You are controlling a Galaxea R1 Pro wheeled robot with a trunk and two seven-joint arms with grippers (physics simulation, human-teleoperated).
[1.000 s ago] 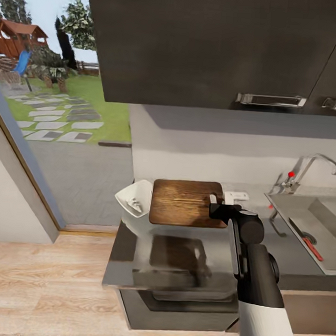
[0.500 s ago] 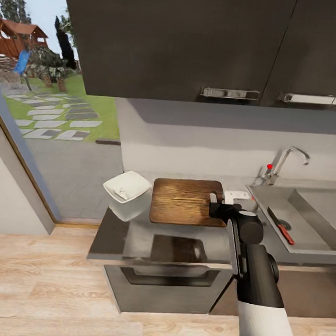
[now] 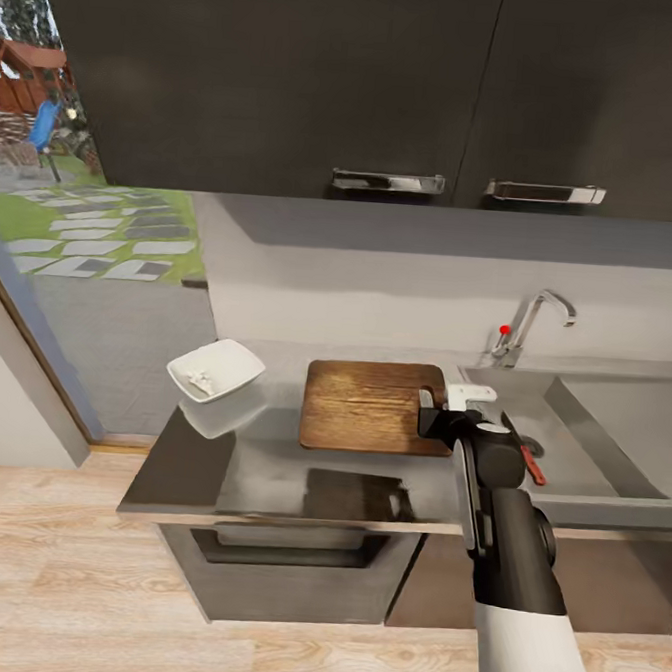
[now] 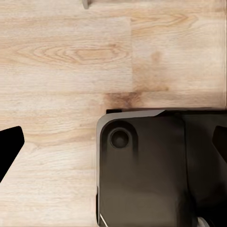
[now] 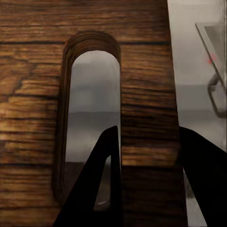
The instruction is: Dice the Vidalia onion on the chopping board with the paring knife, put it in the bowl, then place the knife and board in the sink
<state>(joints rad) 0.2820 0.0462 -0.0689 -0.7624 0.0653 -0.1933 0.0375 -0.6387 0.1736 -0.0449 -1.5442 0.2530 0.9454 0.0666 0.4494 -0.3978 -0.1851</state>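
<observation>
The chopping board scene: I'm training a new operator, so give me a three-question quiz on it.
1. True or false: the right gripper grips the chopping board at its holed end.
2. Where does the paring knife lie? A) on the board B) in the sink C) in the bowl
3. Which side of the board is the bowl on in the head view?

Key: 1 true; 2 B; 3 left, apart from it.
</observation>
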